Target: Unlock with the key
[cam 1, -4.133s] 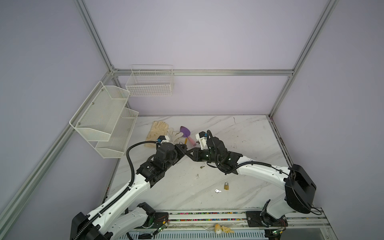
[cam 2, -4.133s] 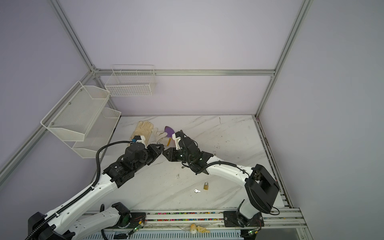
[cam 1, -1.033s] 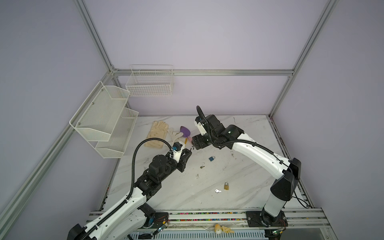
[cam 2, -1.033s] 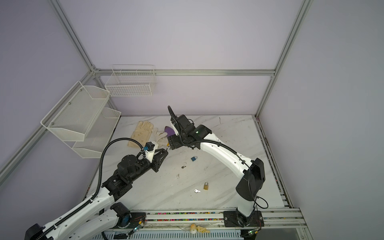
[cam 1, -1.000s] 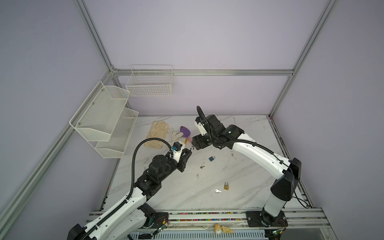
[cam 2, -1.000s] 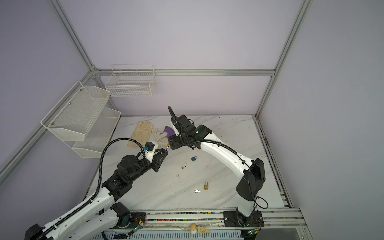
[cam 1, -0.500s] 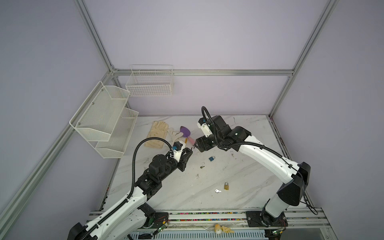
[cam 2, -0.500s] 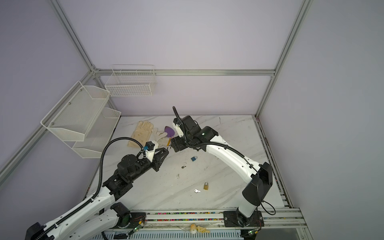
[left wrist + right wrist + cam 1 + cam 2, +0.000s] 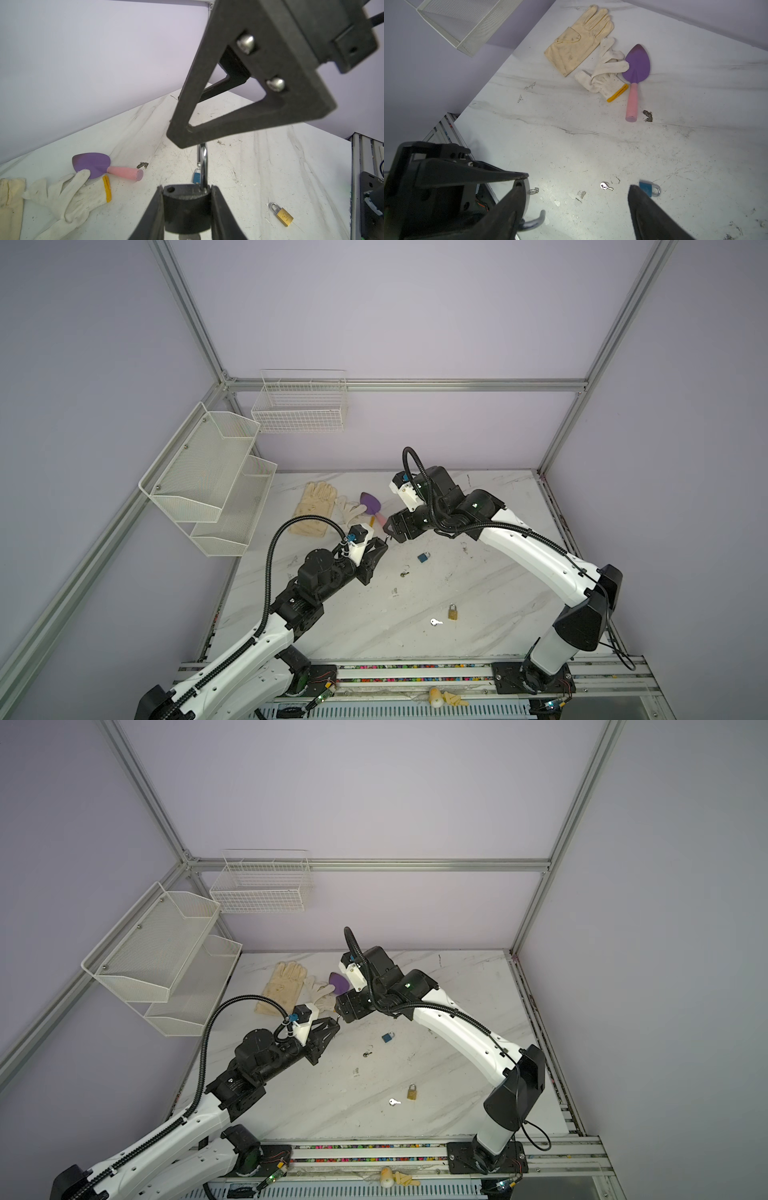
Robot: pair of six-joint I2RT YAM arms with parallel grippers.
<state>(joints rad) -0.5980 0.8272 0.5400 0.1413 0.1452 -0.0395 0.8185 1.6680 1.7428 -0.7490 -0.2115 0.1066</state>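
Black padlock (image 9: 187, 209), blue padlock (image 9: 423, 558), purple trowel (image 9: 636, 62)

Left hand (image 9: 382, 543) and right hand (image 9: 390, 531) are crowding tip to tip, black padlock (image 9: 187, 209) poking between them. Gloves (image 9: 316, 510) and trowel (image 9: 370, 502) are blocking the back-left, while the bench (image 9: 498, 614) is sitting wide open on the right.

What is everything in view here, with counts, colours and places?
black padlock: one, black, shackle open, in left end effector
blue padlock: one, blue, mid-table
brass padlock: one, gold, table front
keys: two, silver, one beside brass padlock, another near blue padlock
cream glove: one, table back
white glove: one, yellow cuff, beside cream glove
trowel: one, purple, pink handle, beside white glove
mesh shelf: one, white, left wall
wire basket: one, white, back wall
table: one, white marble
left end effector: black, shut on black padlock
right end effector: black, open
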